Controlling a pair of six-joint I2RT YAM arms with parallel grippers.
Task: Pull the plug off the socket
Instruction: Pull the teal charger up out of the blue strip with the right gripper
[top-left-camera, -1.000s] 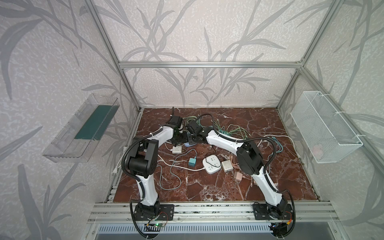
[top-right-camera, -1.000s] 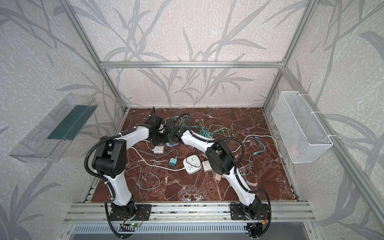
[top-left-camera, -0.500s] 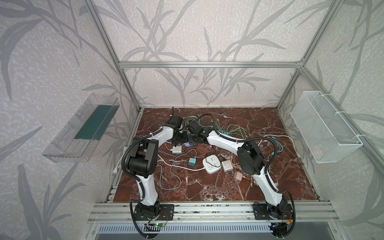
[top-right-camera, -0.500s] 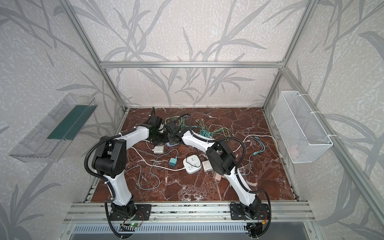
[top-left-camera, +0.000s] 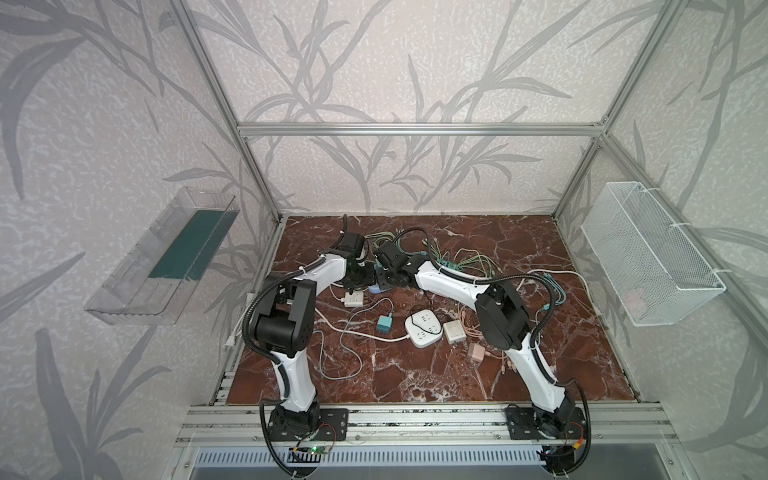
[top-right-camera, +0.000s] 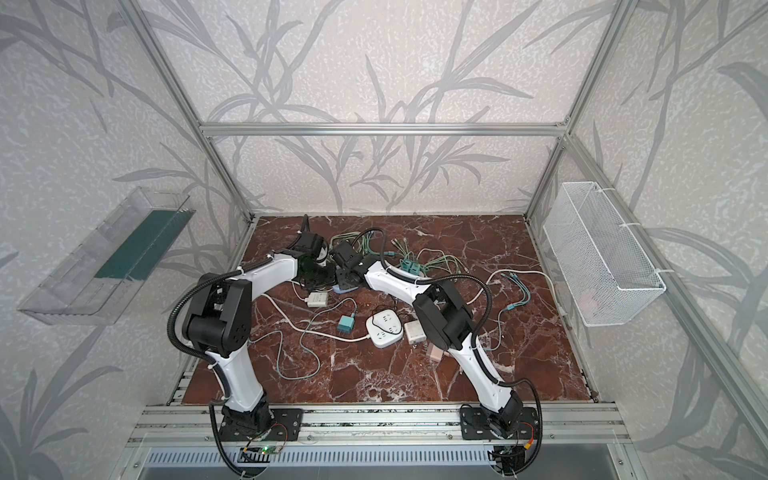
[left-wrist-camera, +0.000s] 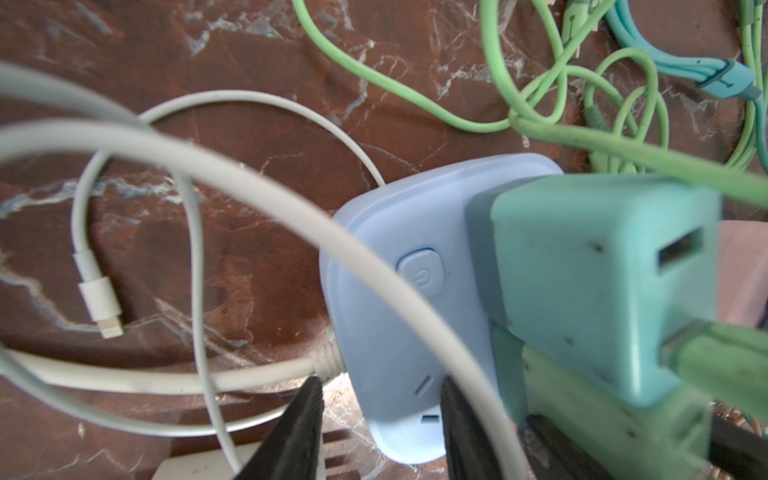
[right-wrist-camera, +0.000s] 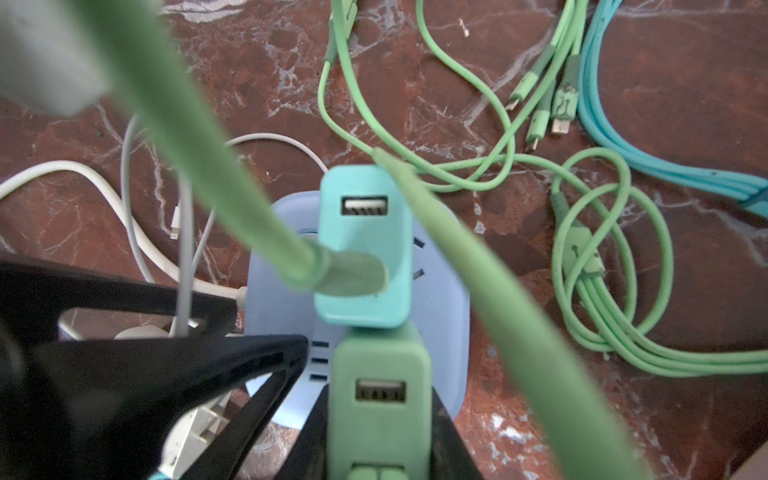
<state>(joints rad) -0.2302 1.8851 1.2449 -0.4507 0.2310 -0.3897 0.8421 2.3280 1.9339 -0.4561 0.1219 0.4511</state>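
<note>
Surface: red marble desk (top-left-camera: 415, 374), cables (top-left-camera: 469, 264) scattered.
Middle: white power strip (top-left-camera: 423, 330), untouched.
Left gripper (left-wrist-camera: 380, 378): fingers pressed on blue socket (left-wrist-camera: 374, 291), likely to steady it.
Right gripper (right-wrist-camera: 379, 392): clamped on green plug (right-wrist-camera: 380, 361), seated in the socket toward far-left corner, ready for pull.

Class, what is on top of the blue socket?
A teal charger with a green cable in it, and a green charger gripped by the right claw. Their prongs and the slots beneath are covered.
</note>
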